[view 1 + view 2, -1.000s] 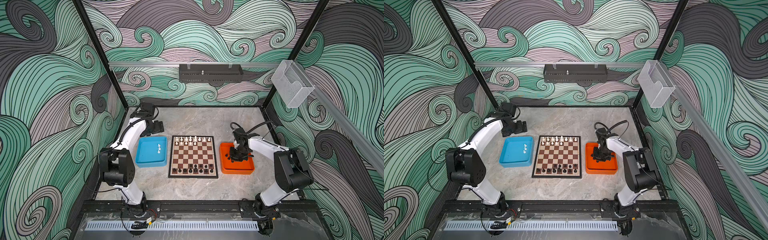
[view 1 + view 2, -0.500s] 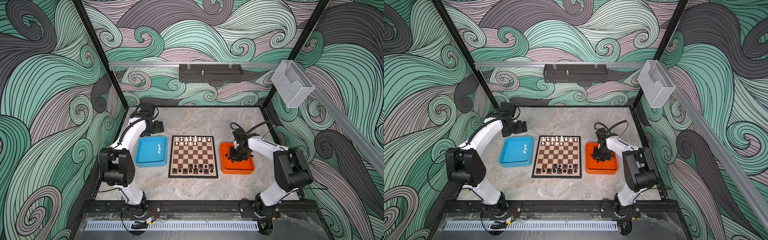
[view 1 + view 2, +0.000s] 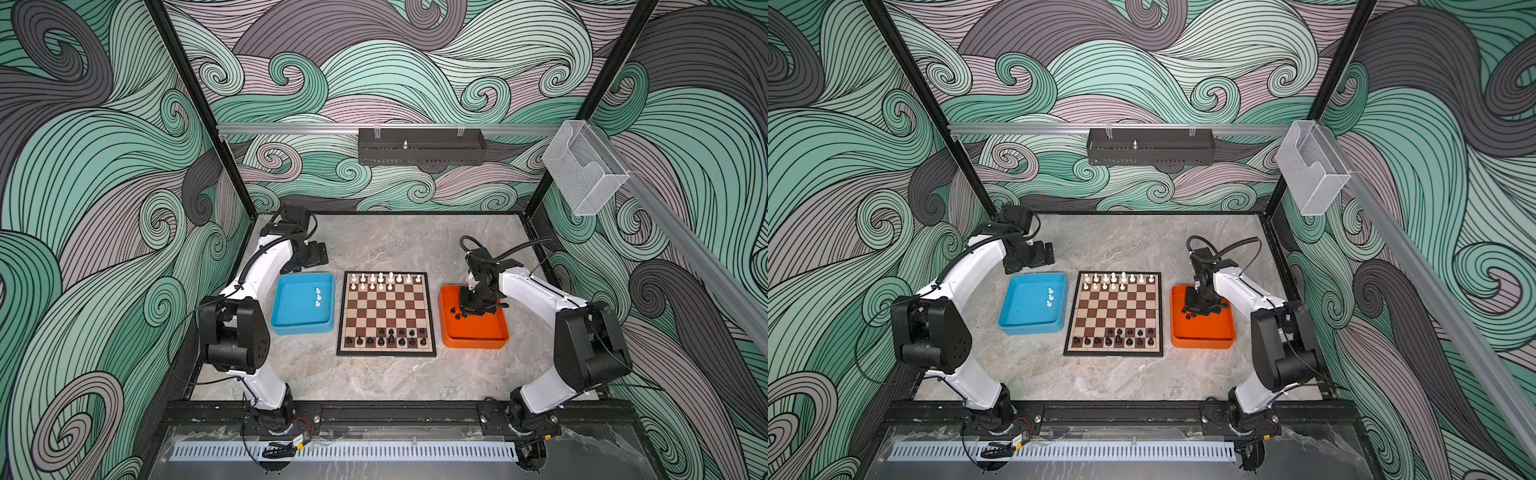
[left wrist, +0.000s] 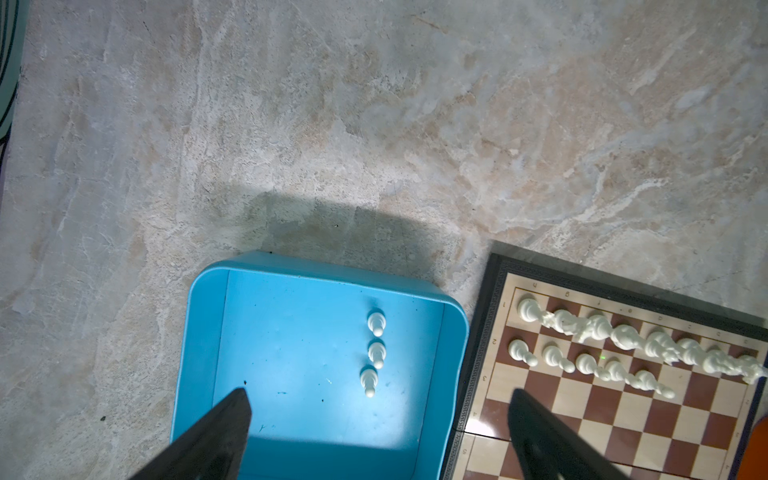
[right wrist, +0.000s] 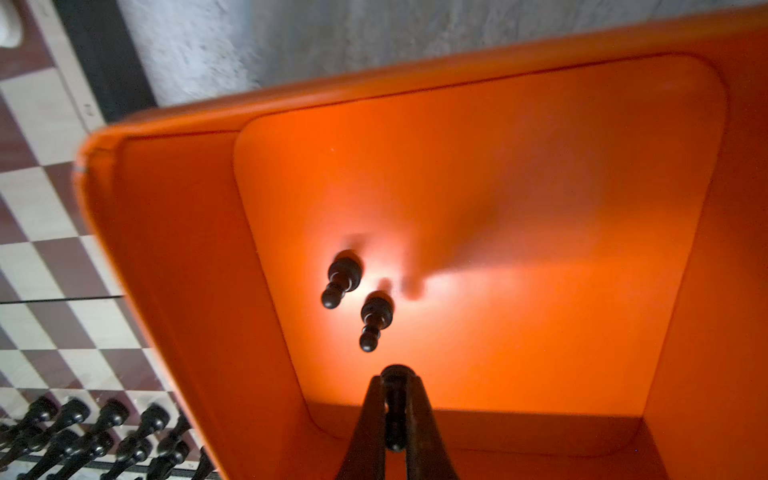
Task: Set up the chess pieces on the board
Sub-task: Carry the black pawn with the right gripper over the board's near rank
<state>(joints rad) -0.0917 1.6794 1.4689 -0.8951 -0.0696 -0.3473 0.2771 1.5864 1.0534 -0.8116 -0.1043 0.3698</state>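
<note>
Hardly anything had shifted over the last second, as far as I could see from above: the left arm stood where it had been, and the right arm had only risen a little. The right arm rose from its base at the near edge, its white forearm sloping down toward the far left. Its wrist turned the right gripper [image 5: 395, 380] down into the far-left part of the shallow orange plastic tray [image 3: 473, 338]. The jaws were pinched tight on a small black plastic pawn [image 5: 395, 371], which ran lengthwise between the fingers, broad base past the tips and round head toward the wrist. Whether the base touched the tray floor I could not tell. Just beside it two more black pawns [image 5: 344, 274] stood upright. The left arm was folded high at the elbow and reached back, with the left gripper [image 4: 378, 395] spread wide and empty near the far edge of the blue plastic tray [image 4: 199, 332]. Inside that tray three white pawns [image 4: 376, 353] stood in a line. Between the trays lay the square brown-and-cream chessboard [image 3: 386, 311], with white pieces [image 3: 384, 279] along its far rows and black pieces [image 3: 390, 340] along its near rows.
</note>
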